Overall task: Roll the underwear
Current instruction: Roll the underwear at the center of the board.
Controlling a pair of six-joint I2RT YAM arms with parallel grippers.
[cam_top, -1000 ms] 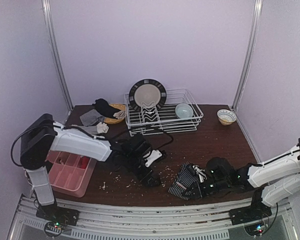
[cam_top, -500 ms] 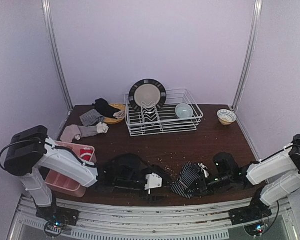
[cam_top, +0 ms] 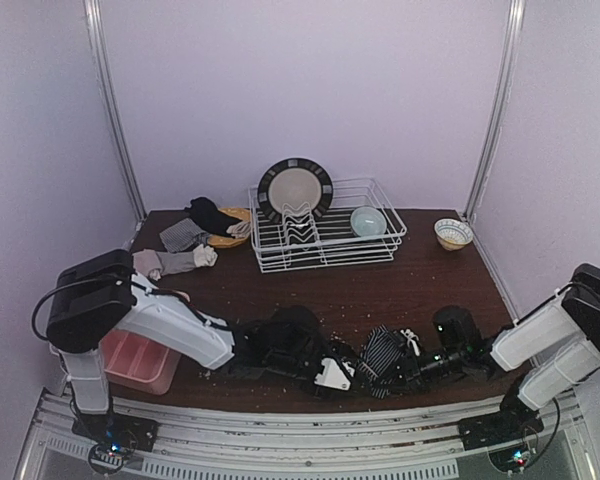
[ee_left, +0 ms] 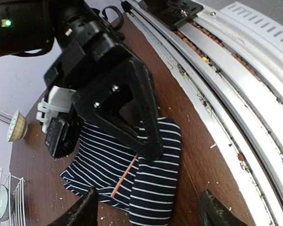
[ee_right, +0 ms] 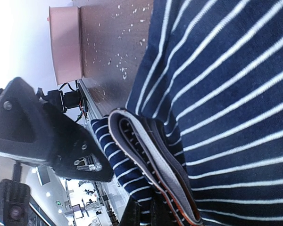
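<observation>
The striped underwear (cam_top: 380,358) lay at 5 o'clock on the worktop (cam_top: 420,285), near its front edge. The right end effector (ee_left: 148,148) clamped its folded edge, apparently to anchor the roll. The left end effector (ee_left: 148,214) stood wide, straddling the cloth for a likely pinch

Robot lab booth: bare lilac walls (cam_top: 310,90), aluminium rails (cam_top: 280,440).
</observation>
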